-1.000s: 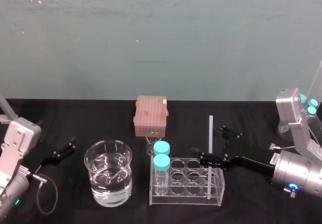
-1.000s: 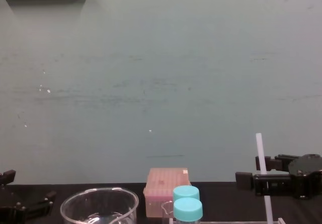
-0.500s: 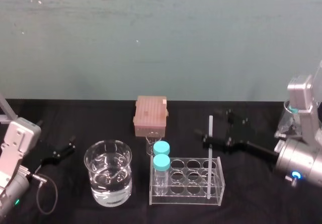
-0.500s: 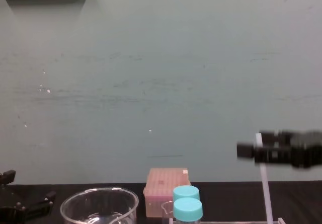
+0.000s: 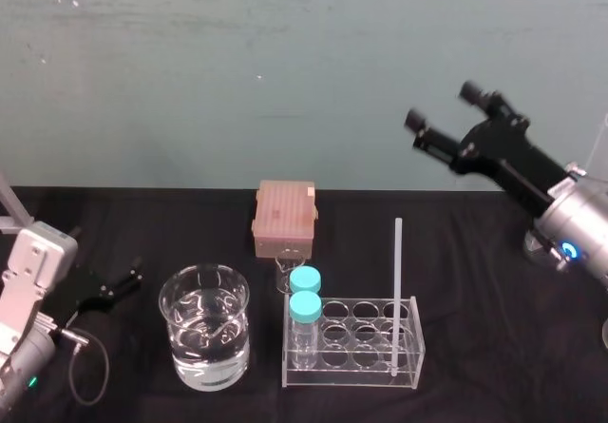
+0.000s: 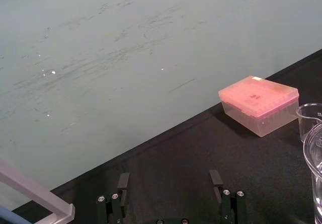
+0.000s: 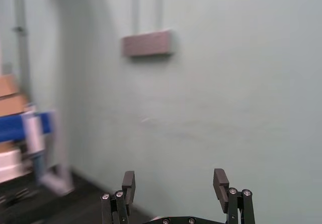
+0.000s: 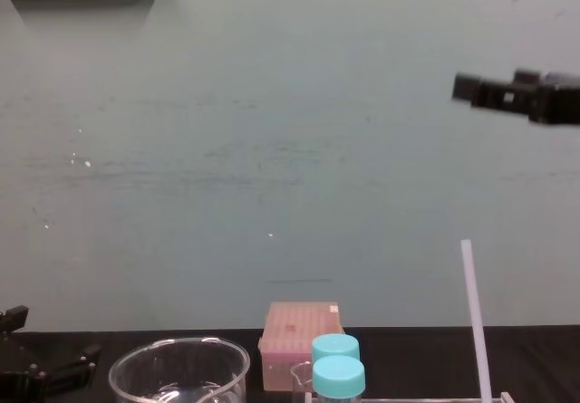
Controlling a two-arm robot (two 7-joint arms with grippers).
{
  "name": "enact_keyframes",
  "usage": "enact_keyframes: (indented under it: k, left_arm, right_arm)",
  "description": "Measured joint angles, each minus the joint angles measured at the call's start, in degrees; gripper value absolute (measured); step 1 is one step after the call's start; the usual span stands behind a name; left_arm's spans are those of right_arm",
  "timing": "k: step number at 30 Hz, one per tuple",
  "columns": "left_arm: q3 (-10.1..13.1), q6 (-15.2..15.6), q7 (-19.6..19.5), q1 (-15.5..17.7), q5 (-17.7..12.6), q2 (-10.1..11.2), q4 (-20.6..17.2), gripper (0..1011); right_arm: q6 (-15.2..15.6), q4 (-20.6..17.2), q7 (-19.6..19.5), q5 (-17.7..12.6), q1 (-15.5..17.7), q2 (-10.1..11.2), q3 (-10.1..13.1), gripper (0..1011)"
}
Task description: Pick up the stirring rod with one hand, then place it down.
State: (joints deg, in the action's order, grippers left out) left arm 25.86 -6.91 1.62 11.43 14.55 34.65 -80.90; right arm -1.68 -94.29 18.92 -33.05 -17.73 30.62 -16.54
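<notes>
The stirring rod (image 5: 396, 290) is a thin white translucent stick. It stands upright by itself in a front-right hole of the clear tube rack (image 5: 351, 373), and its upper part rises at the lower right of the chest view (image 8: 475, 321). My right gripper (image 5: 443, 105) hangs high above and to the right of the rod, well apart from it. It is open and empty, as the right wrist view (image 7: 174, 179) and the chest view (image 8: 494, 84) also show. My left gripper (image 5: 106, 257) rests low at the table's left, open and empty (image 6: 169, 179).
Two blue-capped vials (image 5: 305, 293) stand at the rack's left end. A glass beaker of water (image 5: 204, 326) sits left of the rack. A pink lidded box (image 5: 284, 218) lies behind, near the wall. More blue-capped items sit at the far right edge.
The right gripper let go of the rod and rose up and to the right, away from it. The rod stays standing in the rack. The left arm has not moved.
</notes>
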Motion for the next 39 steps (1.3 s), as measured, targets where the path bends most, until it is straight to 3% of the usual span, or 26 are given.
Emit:
enact_keyframes:
  k: [6,11,18,27,39]
  left_arm:
    - [0.0,0.0,0.0,0.0,0.0,0.0,0.0,1005]
    - [0.0,0.0,0.0,0.0,0.0,0.0,0.0,1005]
    - [0.0,0.0,0.0,0.0,0.0,0.0,0.0,1005]
    - [0.0,0.0,0.0,0.0,0.0,0.0,0.0,1005]
    - [0.0,0.0,0.0,0.0,0.0,0.0,0.0,1005]
  right_arm:
    - [-0.7,1.5,-10.6,6.1,-0.8,-4.4,1.6,1003]
    - [-0.1,5.0,-15.2,9.0,-1.8,-7.2,2.0,1003]
    - [2.3,9.3,-16.1,10.1,-1.9,-9.1,1.7,1003]
    - [4.0,14.9,-14.8,12.1,-1.4,-9.9,0.8,1003]
    - [5.2,16.3,-13.3,12.7,-1.0,-10.0,1.0,1003]
